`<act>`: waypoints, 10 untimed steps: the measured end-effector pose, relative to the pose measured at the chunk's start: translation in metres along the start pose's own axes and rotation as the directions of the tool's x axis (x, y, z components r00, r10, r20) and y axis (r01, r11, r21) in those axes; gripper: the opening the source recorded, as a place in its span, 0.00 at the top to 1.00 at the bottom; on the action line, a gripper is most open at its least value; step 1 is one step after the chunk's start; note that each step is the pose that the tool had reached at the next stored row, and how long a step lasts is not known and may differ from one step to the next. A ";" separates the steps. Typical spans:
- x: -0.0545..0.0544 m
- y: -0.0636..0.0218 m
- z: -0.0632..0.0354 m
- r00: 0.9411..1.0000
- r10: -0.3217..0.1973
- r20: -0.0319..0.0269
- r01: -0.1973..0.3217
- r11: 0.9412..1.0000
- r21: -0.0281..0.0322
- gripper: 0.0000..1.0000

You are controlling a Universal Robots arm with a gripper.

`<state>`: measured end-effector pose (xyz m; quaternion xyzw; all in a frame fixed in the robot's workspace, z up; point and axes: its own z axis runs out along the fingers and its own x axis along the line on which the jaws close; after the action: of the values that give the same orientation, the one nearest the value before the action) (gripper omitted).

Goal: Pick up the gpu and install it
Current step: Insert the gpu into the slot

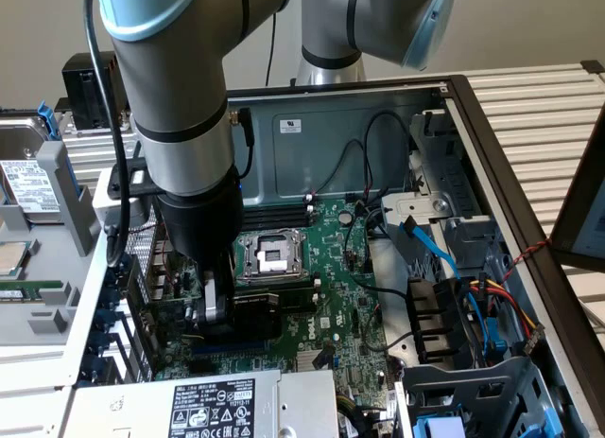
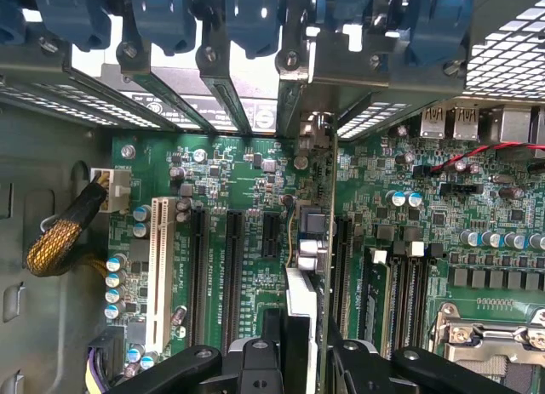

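Exterior view: the gripper [image 1: 216, 301] is lowered into the open computer case [image 1: 492, 145], clamped on the gpu [image 1: 248, 317], whose black body sits just above the motherboard [image 1: 345, 306] beside the CPU socket [image 1: 271, 255]. Wrist view: the gpu [image 2: 324, 266] appears edge-on between the fingers [image 2: 255, 364], over an expansion slot [image 2: 343, 271]. Keep the card vertical; align the bracket with the rear opening; press evenly.

An open computer case [image 1: 492, 164] holds a green motherboard [image 1: 331, 296], blue cables [image 1: 430, 249] and a power supply [image 1: 213, 405].
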<state>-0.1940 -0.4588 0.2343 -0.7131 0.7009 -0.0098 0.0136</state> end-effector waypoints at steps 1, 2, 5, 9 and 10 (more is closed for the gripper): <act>0.000 0.0000 0.0000 1.000 0.000 0.000 0.000 1.000 0.000 0.72; 0.000 0.0000 0.0000 1.000 -0.001 0.000 0.001 1.000 0.000 0.72; 0.000 0.0000 0.0000 1.000 -0.001 0.001 0.001 1.000 0.001 0.72; 0.000 -0.0001 0.0001 1.000 -0.002 0.002 0.002 1.000 0.002 0.72; 0.000 0.0000 0.0000 1.000 -0.002 0.002 0.002 1.000 0.002 0.72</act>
<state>-0.1939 -0.4589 0.2342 -0.7136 0.7003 -0.0096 0.0150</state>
